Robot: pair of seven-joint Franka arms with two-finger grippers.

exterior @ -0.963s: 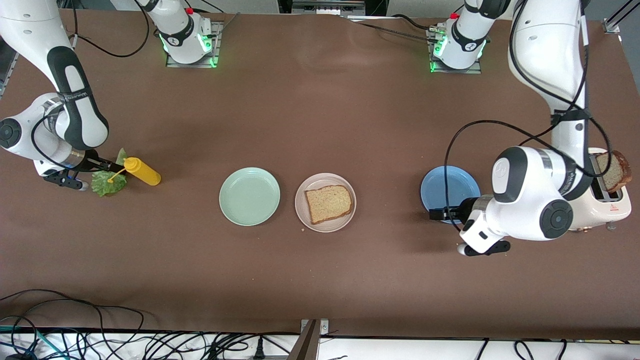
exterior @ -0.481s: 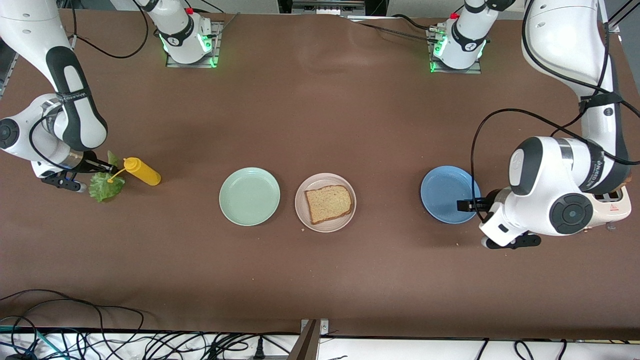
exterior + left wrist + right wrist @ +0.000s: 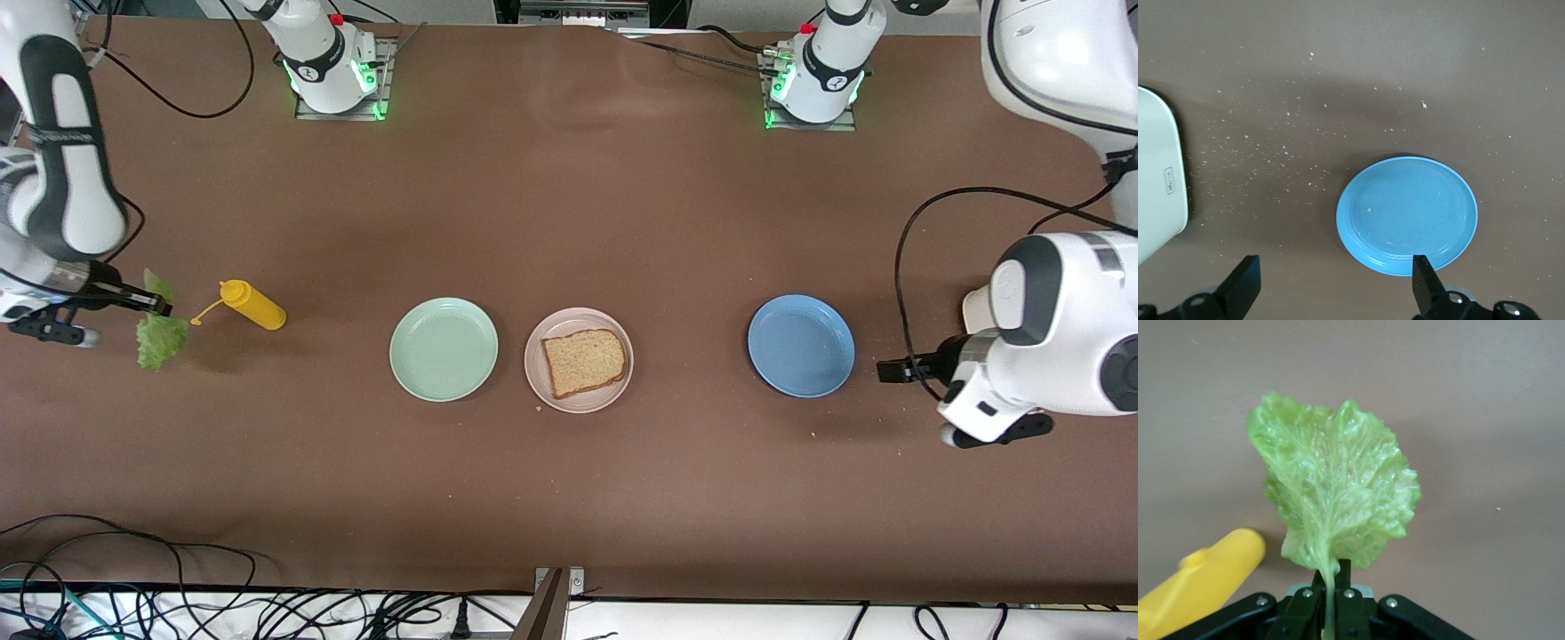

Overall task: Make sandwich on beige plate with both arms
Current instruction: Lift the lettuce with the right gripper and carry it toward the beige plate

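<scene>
1. Front view: beige plate (image 3: 579, 360) at mid-surface with one bread slice (image 3: 584, 360) flat on it, no topping. A crumb lies on the surface just beside the plate rim, nearer the camera.
2. Mint-green plate (image 3: 444, 348) just beside it toward the right arm's end, apart; blue plate (image 3: 801, 346) well apart toward the left arm's end.
3. Left end effector (image 3: 892, 370) hangs over bare surface beside the blue plate, fingers spread, nothing held. Left wrist view confirms: both fingers (image 3: 1426, 283) wide apart, blue plate (image 3: 1407, 214) beyond them, off to one side.
4. The left wrist view shows scattered crumbs on the surface and a white appliance edge (image 3: 1157, 187).
5. Right end effector (image 3: 162, 308) at the right arm's end of the surface, clenched on a lettuce leaf (image 3: 160, 338) that hangs off the surface. Right wrist view shows the pinch on the stem: lettuce leaf (image 3: 1335, 487) in the closed right end effector (image 3: 1330, 581).
6. Yellow squeeze bottle (image 3: 253, 305) lies on its side near the leaf; also in the right wrist view (image 3: 1198, 580).
7. Path from leaf to beige plate crosses the bottle and the mint-green plate.
</scene>
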